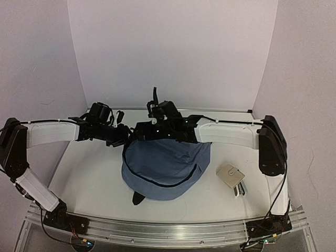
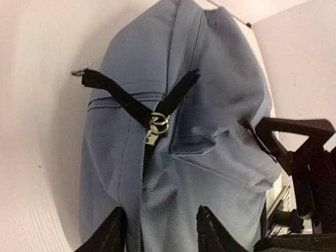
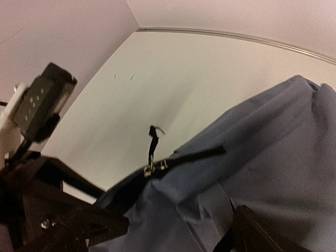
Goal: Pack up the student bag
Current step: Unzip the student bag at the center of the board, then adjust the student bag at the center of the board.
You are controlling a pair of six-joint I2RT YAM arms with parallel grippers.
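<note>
The student bag (image 1: 165,168) is a slate-blue backpack lying in the middle of the table, with its top end toward the back. Both grippers hang over that top end. My left gripper (image 1: 124,137) is open, and in the left wrist view bag fabric (image 2: 173,189) lies between its black fingertips (image 2: 111,233), beside the zipper line. Two black pull straps meet at the metal zipper sliders (image 2: 156,123). My right gripper (image 1: 148,131) stands wide open over the bag (image 3: 252,173), close to the sliders (image 3: 155,167). Neither gripper holds anything.
A small beige box (image 1: 230,176) with a white-and-green item beside it lies on the table right of the bag. White walls close in the back and sides. A black strap end (image 1: 138,198) sticks out at the bag's near edge.
</note>
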